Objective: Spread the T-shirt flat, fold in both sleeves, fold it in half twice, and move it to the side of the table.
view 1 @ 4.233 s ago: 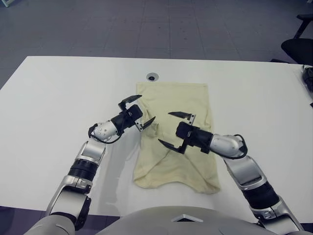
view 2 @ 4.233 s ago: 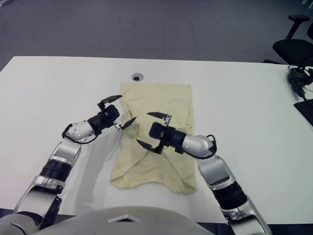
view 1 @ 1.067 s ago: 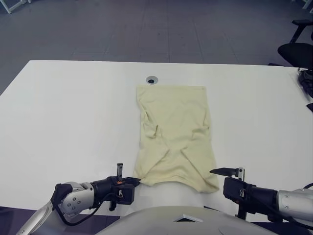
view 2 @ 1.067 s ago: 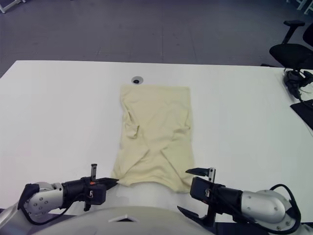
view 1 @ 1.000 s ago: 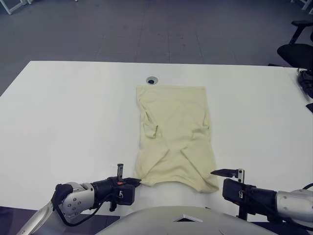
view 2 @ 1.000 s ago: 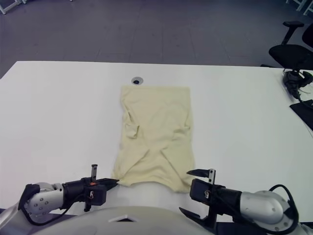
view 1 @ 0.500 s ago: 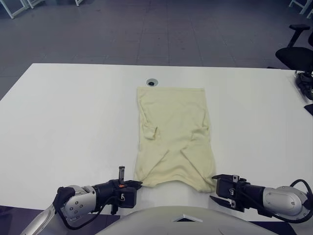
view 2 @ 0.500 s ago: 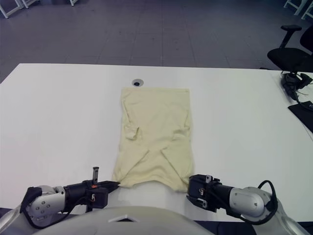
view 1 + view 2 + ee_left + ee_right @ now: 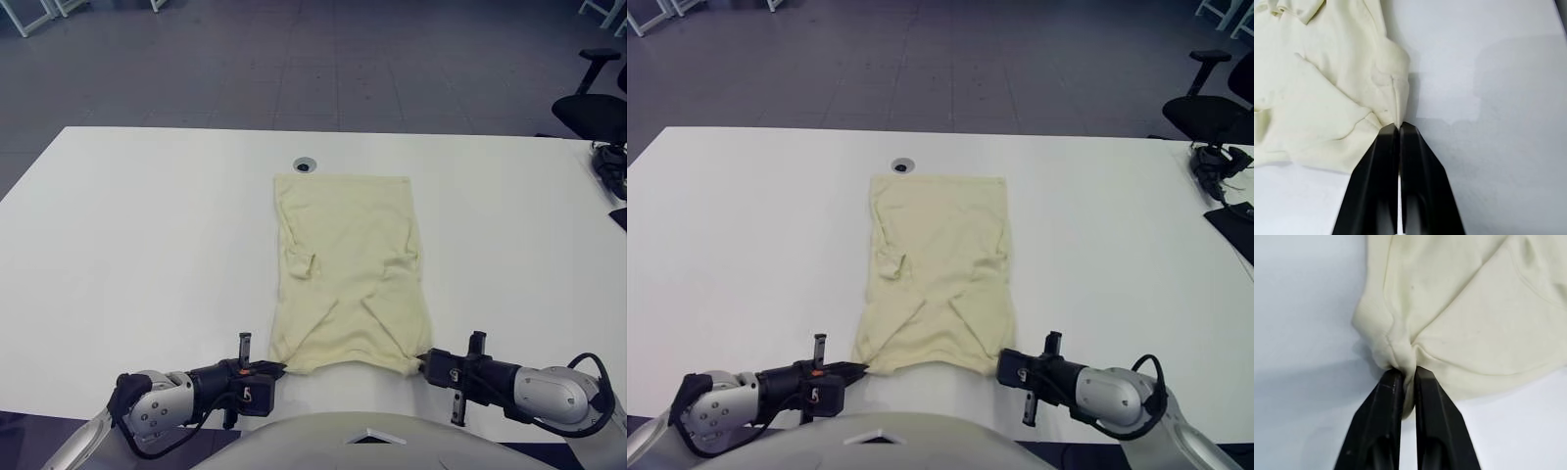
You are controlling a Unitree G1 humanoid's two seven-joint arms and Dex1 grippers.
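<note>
Cream T-shirt (image 9: 348, 269), folded narrow, lies mid-table (image 9: 147, 245), long axis 12 to 6 o'clock. Left gripper (image 9: 277, 369) is closed, pinching its 7 o'clock corner; right gripper (image 9: 421, 362) likewise clamps the 5 o'clock corner.

A white table (image 9: 147, 245) carries the cream T-shirt (image 9: 348, 264).

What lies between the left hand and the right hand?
The near edge of the T-shirt: the left hand and the right hand each pinch one near corner, as the left eye view shows.
</note>
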